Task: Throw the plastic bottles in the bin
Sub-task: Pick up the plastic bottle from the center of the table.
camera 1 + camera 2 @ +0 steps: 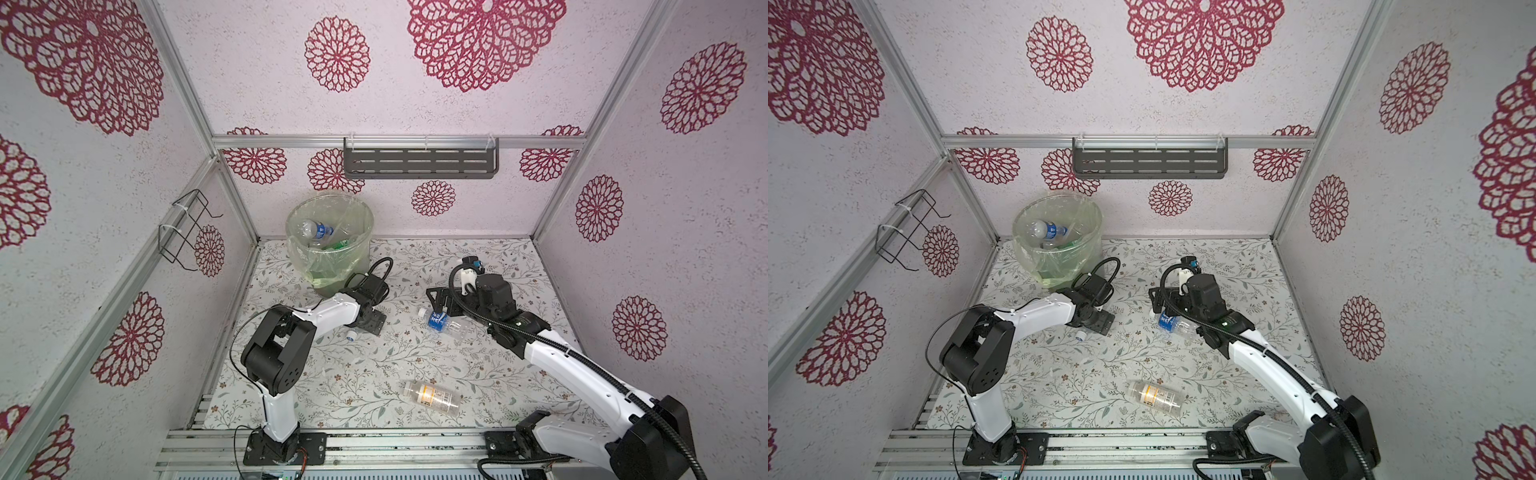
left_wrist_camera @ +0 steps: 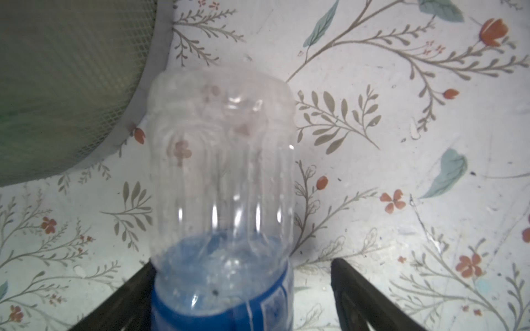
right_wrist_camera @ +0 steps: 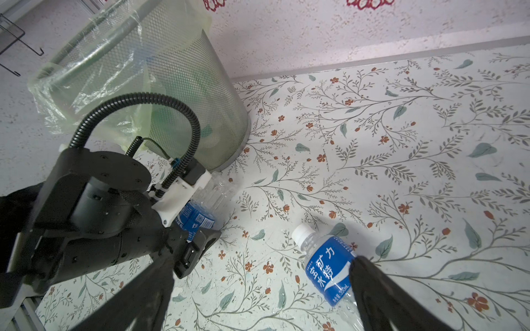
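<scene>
The bin stands at the back left, a clear bag over its rim and several plastic bottles inside. My left gripper is low on the table beside the bin, open around a lying clear bottle with a blue label; one finger touches it, the other stands apart. Its white cap pokes out from under the wrist. My right gripper hangs open over a second blue-labelled bottle. A third bottle with a white and yellow label lies near the front.
A grey slotted shelf hangs on the back wall and a black wire rack on the left wall. Both arm bases sit on the aluminium rail at the front edge. Walls close in the table on three sides.
</scene>
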Motion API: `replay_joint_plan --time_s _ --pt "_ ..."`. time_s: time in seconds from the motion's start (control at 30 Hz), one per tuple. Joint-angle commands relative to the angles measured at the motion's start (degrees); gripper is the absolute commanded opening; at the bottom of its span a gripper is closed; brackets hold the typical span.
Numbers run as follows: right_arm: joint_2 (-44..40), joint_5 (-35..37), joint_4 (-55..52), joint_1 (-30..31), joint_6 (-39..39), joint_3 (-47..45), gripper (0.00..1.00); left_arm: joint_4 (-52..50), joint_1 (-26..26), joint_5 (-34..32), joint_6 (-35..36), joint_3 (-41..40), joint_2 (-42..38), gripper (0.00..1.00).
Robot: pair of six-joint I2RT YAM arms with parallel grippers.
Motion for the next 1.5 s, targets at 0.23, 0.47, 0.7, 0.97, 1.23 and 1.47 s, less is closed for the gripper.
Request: replay_joint_plan --time_s 0.23,0.47,0.7,0.97,1.23,1.47 --pt "-2.7 1.7 1.1 -0.4 1.2 -0.7 0.99 0.0 -1.2 1.8 -2.1 0.4 1.5 0.75" --pt "-2.7 1.8 1.2 -0.4 1.5 -0.8 0.99 -0.1 -1.8 4.0 -3.2 0.7 -0.1 0.68" --pt "-2.9 2.5 1.4 -0.4 2.8 -2.0 0.99 0.9 -1.8 7.0 -4.7 0.9 -4.3 0.67" --pt "0.4 4.5 -1.3 -0.6 5.0 -2.2 0.99 4.1 -1.8 10.6 -5.7 0.7 -12.0 0.66" --pt "3.3 4.5 -1.8 -1.0 5.3 -1.6 0.99 8.2 -1.8 15.9 -5.6 1.2 -18.7 0.68" --pt "5.6 4.3 -2.6 -1.4 5.3 -0.7 0.99 5.9 -1.9 19.4 -5.8 6.9 -19.2 0.65"
